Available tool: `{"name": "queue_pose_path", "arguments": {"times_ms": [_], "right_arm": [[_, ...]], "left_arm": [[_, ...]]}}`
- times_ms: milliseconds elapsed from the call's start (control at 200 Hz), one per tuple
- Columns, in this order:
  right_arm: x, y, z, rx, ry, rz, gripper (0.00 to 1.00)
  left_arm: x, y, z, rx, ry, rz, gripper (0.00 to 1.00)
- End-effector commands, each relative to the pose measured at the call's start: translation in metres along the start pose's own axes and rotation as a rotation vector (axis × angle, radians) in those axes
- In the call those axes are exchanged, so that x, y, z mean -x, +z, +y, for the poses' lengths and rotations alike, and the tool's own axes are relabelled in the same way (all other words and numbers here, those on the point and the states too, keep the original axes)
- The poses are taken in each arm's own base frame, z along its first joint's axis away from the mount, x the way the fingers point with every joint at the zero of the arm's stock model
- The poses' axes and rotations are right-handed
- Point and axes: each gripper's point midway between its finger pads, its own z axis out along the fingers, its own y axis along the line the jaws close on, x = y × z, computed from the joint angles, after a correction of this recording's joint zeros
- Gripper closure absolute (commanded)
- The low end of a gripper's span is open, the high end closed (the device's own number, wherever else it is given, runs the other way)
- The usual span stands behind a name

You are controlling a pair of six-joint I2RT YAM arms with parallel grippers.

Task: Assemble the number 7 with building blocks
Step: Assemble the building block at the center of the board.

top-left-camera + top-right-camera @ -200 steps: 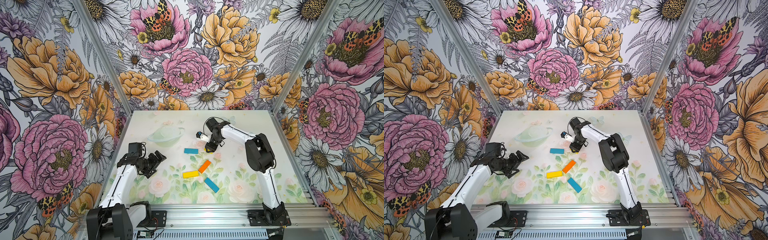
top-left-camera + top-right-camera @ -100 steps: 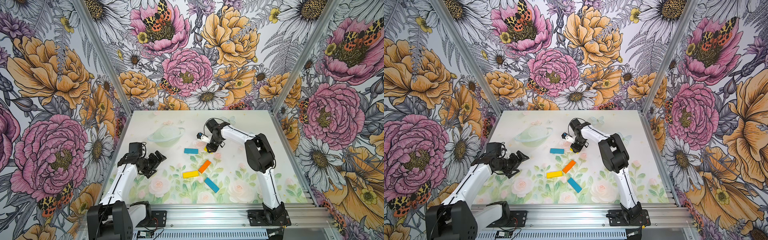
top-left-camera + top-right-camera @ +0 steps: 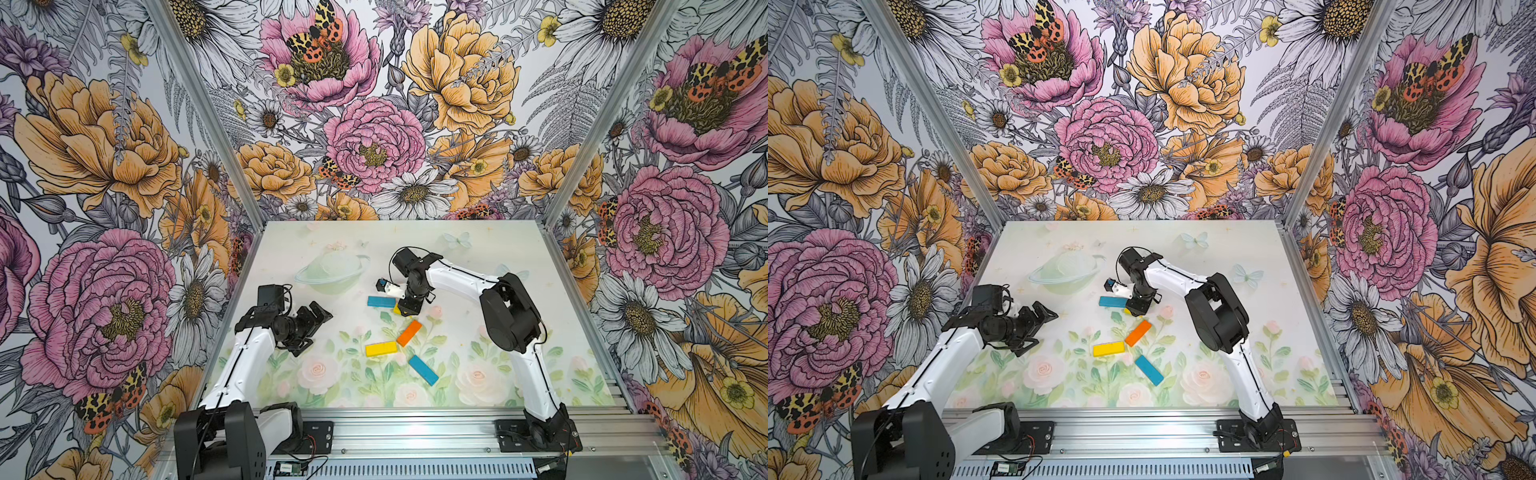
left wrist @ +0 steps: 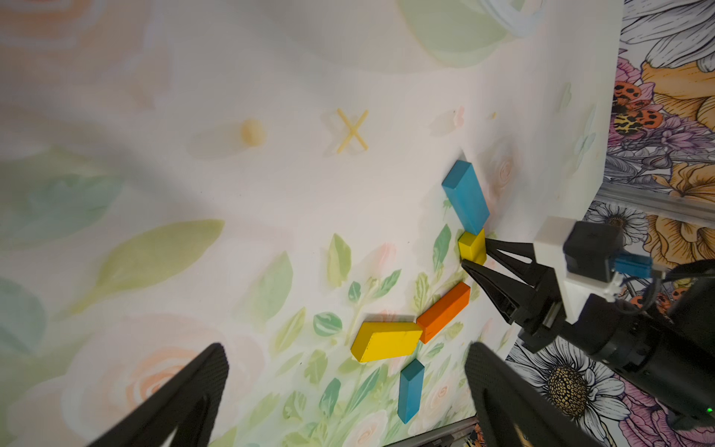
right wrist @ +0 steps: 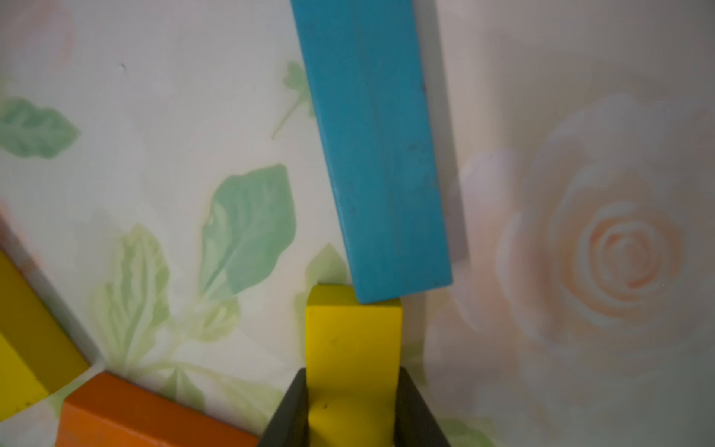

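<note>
My right gripper [image 5: 352, 387] is shut on the short yellow block [image 5: 354, 340], low over the table, as the left wrist view also shows [image 4: 472, 246]. That block's far end touches the end of a blue block [image 5: 375, 154] lying flat [image 3: 381, 301]. Nearer the front lie an orange block [image 3: 409, 333], a long yellow block [image 3: 381, 348] touching its end, and a second blue block [image 3: 423, 370]. In both top views my left gripper [image 3: 314, 330] [image 3: 1038, 330] stands open at the left, apart from all the blocks, with nothing between its fingers [image 4: 201, 379].
The floral table mat [image 3: 478, 257] is bounded by patterned walls on three sides. An aluminium rail [image 3: 415, 432] runs along the front and carries both arm bases. The right arm's elbow [image 3: 511, 316] rises over the right half of the mat.
The right gripper's jaws have closed onto the short yellow block beside the blue block. The left arm has not moved.
</note>
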Motion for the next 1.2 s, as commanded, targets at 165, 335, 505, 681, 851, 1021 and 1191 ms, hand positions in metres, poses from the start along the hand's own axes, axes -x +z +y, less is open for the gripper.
{"name": "queue_pose_path", "arguments": {"times_ms": [165, 335, 505, 681, 851, 1021, 1191], "right_arm": [[-0.010, -0.009, -0.006, -0.033, -0.020, 0.017, 0.81], [-0.020, 0.000, -0.011, -0.042, -0.058, 0.056, 0.82], [-0.018, 0.004, -0.017, -0.047, -0.106, 0.060, 0.82], [-0.017, 0.006, -0.028, -0.081, -0.148, 0.076, 0.82], [-0.007, 0.004, -0.034, -0.092, -0.160, 0.056, 0.83], [0.001, 0.003, -0.036, -0.098, -0.179, 0.039, 0.83], [0.003, 0.002, -0.033, -0.097, -0.204, 0.041, 0.83]], "left_arm": [[0.010, 0.002, -0.001, -0.005, 0.023, -0.023, 0.01], [0.010, 0.001, -0.002, -0.009, 0.026, -0.020, 0.01], [0.009, 0.001, -0.002, -0.014, 0.024, -0.019, 0.01], [0.009, 0.001, -0.002, -0.016, 0.021, -0.017, 0.01], [0.008, 0.001, -0.002, -0.018, 0.020, -0.017, 0.01], [0.008, 0.001, -0.002, -0.019, 0.017, -0.018, 0.01], [0.008, 0.000, -0.002, -0.020, 0.017, -0.021, 0.01]]}}
